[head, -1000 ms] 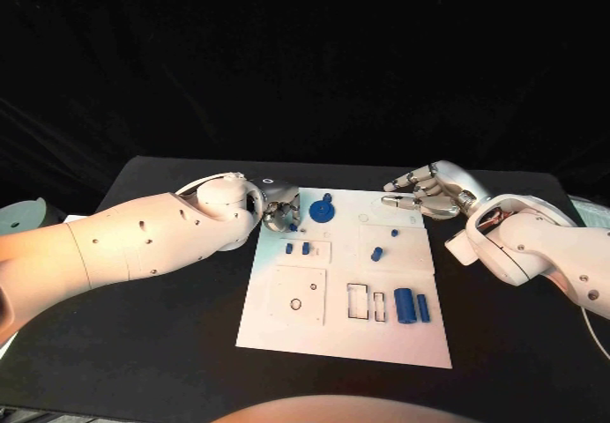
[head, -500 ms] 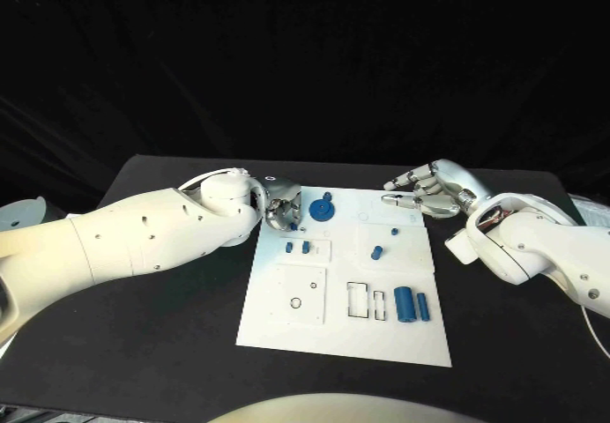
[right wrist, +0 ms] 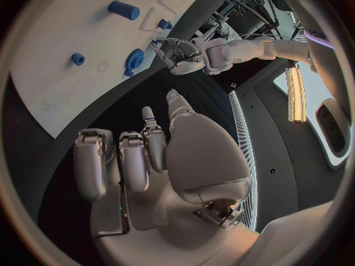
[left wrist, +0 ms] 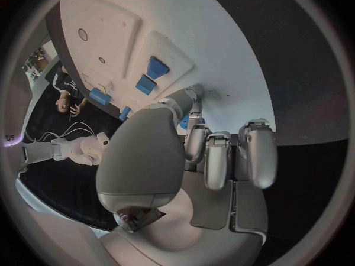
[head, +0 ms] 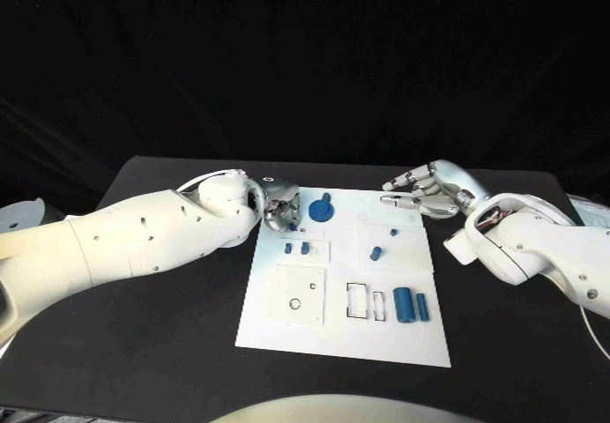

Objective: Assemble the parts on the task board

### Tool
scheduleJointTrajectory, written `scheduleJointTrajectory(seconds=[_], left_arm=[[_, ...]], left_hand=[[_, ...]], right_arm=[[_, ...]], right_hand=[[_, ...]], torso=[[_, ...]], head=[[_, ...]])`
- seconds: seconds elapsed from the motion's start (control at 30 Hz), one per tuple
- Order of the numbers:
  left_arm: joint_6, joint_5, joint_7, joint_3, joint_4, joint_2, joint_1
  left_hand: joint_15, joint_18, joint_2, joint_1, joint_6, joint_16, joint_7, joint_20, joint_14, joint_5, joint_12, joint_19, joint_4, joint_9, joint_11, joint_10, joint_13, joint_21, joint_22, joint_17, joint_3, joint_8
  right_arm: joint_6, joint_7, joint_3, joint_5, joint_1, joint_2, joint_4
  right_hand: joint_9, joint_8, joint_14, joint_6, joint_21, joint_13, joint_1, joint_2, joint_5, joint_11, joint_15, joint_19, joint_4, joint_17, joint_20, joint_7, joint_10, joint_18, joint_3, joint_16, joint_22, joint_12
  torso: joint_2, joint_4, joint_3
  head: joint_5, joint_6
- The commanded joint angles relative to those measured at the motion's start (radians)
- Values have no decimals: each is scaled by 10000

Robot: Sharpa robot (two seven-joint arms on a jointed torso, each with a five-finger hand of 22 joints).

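My left robot hand (head: pixel 279 210) sits at the task board's (head: pixel 305 330) far left corner, about eleven o'clock from the board's centre. In the left wrist view its fingers (left wrist: pixel 219 158) are curled inward, with the tip of one lying against a small blue part (left wrist: pixel 184 122); I cannot tell whether it actually has hold of that piece. My right robot hand (head: pixel 426 194) hovers over the black table (head: pixel 152 352) just off the board's far right corner, near one o'clock, fingers loosely bent and apart, holding nothing.

The board lies in the middle of the table. On it, a blue gear (head: pixel 323 211) sits near the far edge at twelve o'clock, just beside my left robot hand. Two small blue blocks (head: pixel 296 248) rest left of centre, two small pegs (head: pixel 380 250) right of centre, and a large blue cylinder (head: pixel 405 305) with a slimmer one (head: pixel 422 306) beside it lies at about five o'clock.
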Motion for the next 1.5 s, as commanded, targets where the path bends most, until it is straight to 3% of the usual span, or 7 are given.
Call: scheduleJointTrajectory(seconds=[0.03, 0.57, 0.97, 1.5], left_arm=[[421, 192, 3, -120, -11, -44, -168], [-891, 770, 58, -62, 305, -371, -171], [-1356, 881, 86, -39, 493, -599, -174], [-2029, 1514, 233, 49, 1152, -1014, -175]], left_hand=[[-79, -174, 7, -119, 69, 31, -16, -73, 1037, 45, 31, 744, -9, 21, 13, 87, 15, 72, 2024, 2632, 97, -23], [-12, -199, -104, -335, 3, 31, 11, -35, 1037, 79, -41, 772, 124, 12, 110, 20, -98, 181, 2081, 2632, 291, -68], [1, -203, -103, -332, 25, 31, 10, -26, 1037, 81, -45, 776, 126, 19, 125, 23, -100, 200, 2090, 2632, 332, -56], [29, -204, -127, -305, 44, 31, 26, -5, 1037, 81, -83, 778, 105, 27, 162, -16, -167, 202, 2094, 2632, 410, -50]], right_arm=[[82, 68, 0, -33, 0, 1, 18], [64, 122, 0, -32, 0, 19, -8], [53, 147, 0, -29, -1, 23, -20], [51, 161, 0, -25, -2, 32, -37]], right_hand=[[9, 27, 879, 68, -53, 315, -56, 23, -19, -52, -57, 163, -4, 1919, -53, -26, 41, 57, -42, -22, 679, -47], [10, 28, 879, 72, -53, 315, -64, 25, -14, -53, -58, 163, 1, 1919, -54, -28, 41, 57, -49, -21, 679, -47], [11, 29, 877, 76, -55, 311, -79, 25, -12, -54, -59, 162, 10, 1913, -55, -28, 39, 58, -63, -26, 676, -52], [12, 31, 876, 81, -57, 309, -96, 24, -15, -54, -59, 160, 20, 1907, -56, -30, 38, 59, -75, -30, 673, -54]], torso=[[6, 6, -6], [2, 19, -5], [-1, 10, -4], [0, 8, -2]], head=[[-4, 2], [-20, -3], [-2, -1], [3, 21]])
